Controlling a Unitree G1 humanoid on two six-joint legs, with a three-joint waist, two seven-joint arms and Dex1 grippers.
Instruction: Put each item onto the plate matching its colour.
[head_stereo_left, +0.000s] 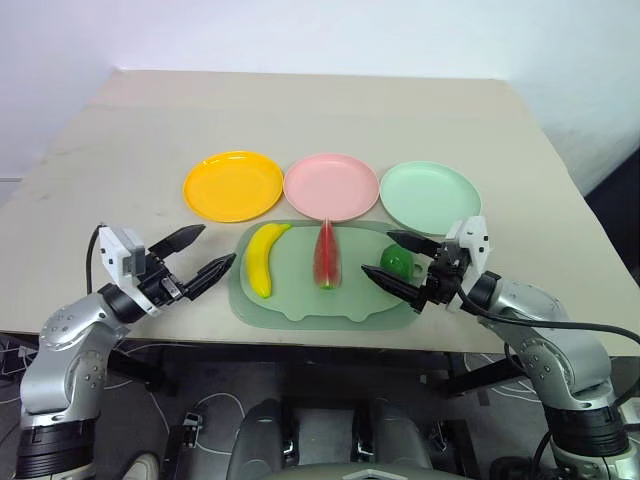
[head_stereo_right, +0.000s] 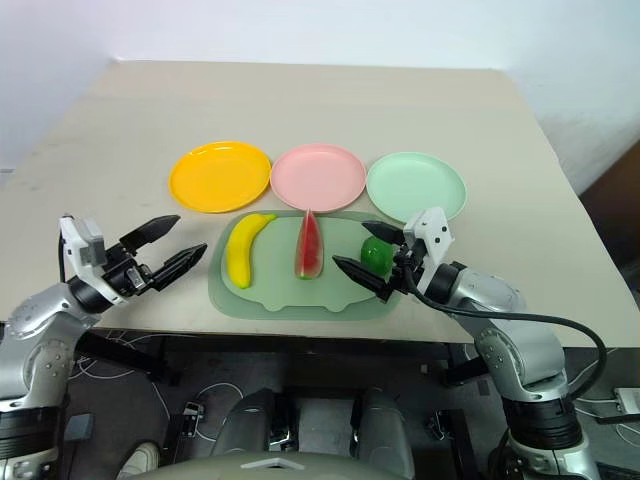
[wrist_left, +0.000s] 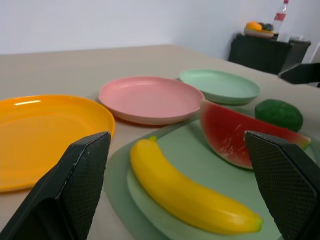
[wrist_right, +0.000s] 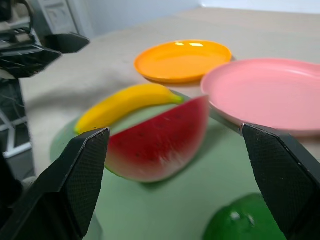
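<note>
- Banana (head_stereo_left: 262, 258), watermelon wedge (head_stereo_left: 326, 255) and green fruit (head_stereo_left: 396, 262) are laid on the tray (head_stereo_left: 300, 305), centre frame, below three plates (head_stereo_left: 331, 186).
- Left hand (head_stereo_left: 196, 256) and right hand (head_stereo_left: 397, 262) are held open, gripping nothing.

Yellow banana (head_stereo_left: 262, 258), pink plate (head_stereo_left: 331, 186)

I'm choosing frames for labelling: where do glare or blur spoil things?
Left wrist view: bright glare streak on the orange-yellow plate; the banana stays sharp. Right wrist view: the watermelon wedge and green fruit are soft, out of focus. Both eye views: even light, faint shadows.
</note>
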